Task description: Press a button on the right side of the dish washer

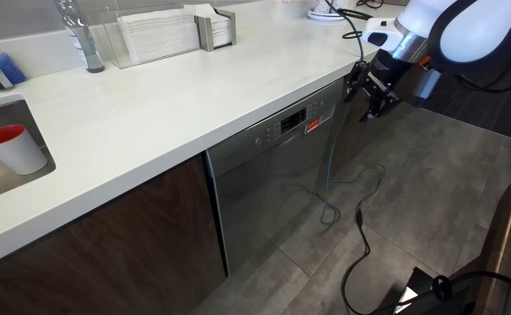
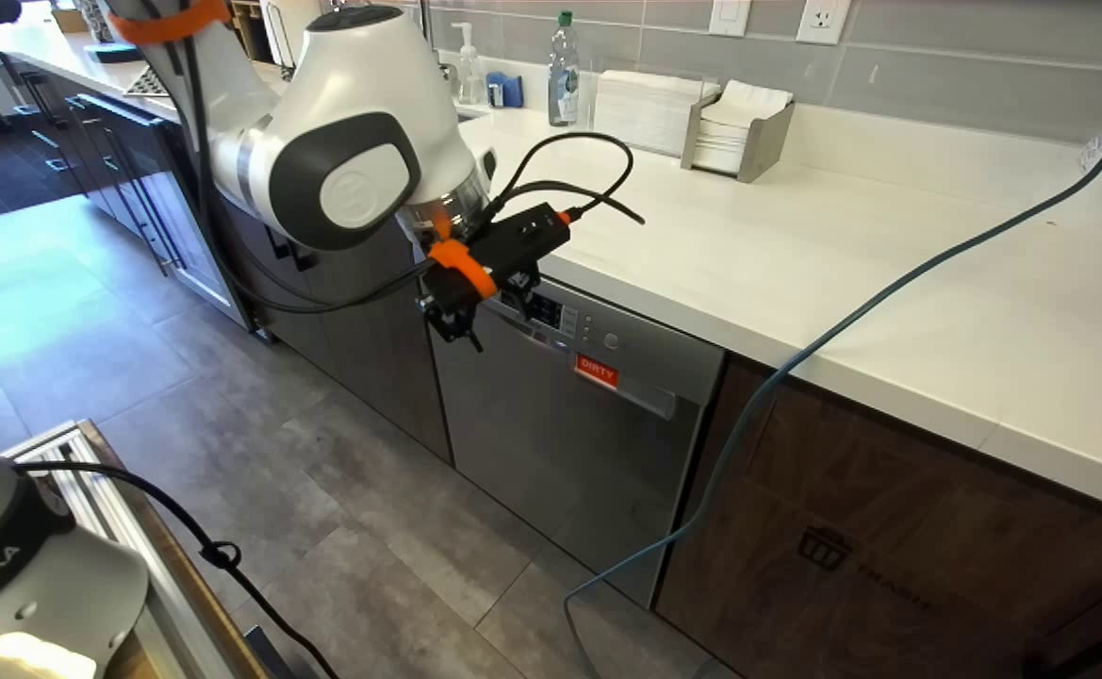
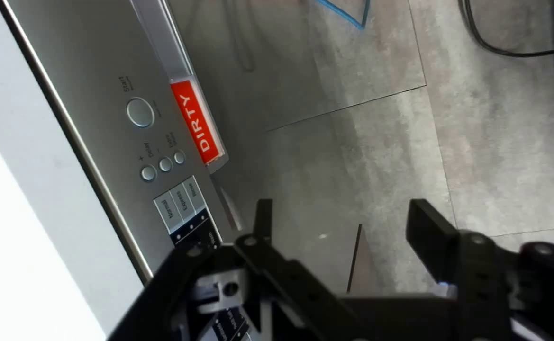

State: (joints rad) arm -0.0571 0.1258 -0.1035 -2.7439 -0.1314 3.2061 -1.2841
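The dish washer has a grey steel front under the white counter, and it also shows in an exterior view and in the wrist view. Its top strip carries a dark display. Right of the display are small buttons and a larger round Start button, also visible in an exterior view. A red DIRTY label sits below them. My gripper is open and empty. In both exterior views the gripper hangs in front of the counter edge, apart from the panel.
The white countertop overhangs the panel. It bears a napkin holder and a bottle. A blue cable hangs over the counter edge to the floor. A cup sits in the sink. Black cables lie on the floor.
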